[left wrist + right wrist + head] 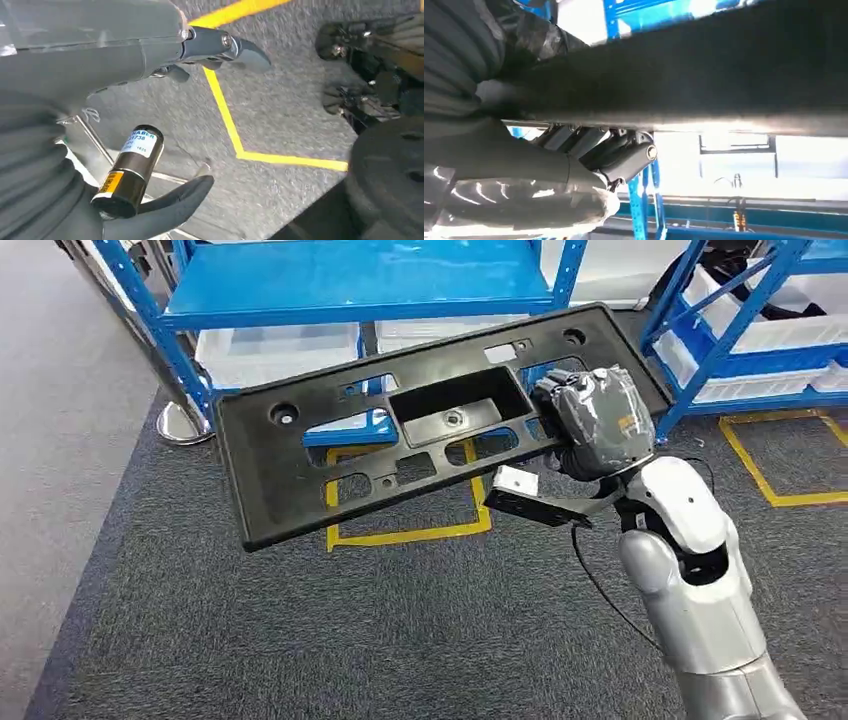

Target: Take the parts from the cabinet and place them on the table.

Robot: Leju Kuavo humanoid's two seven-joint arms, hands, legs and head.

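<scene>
The blue shelving rack (pixel 350 285) spans the head view from 10 to 2 o'clock, grey carpet (pixel 300 640) lying open below it. The long black plastic part (pixel 300 460) hangs tilted in the air at centre — its low end toward 8 o'clock, its edges off the rack — gripped near its 3 o'clock end by the right hand (pixel 595 420). The left hand (pixel 150 130) holds nothing, fingers apart above the floor's yellow tape line (pixel 230 120).
</scene>
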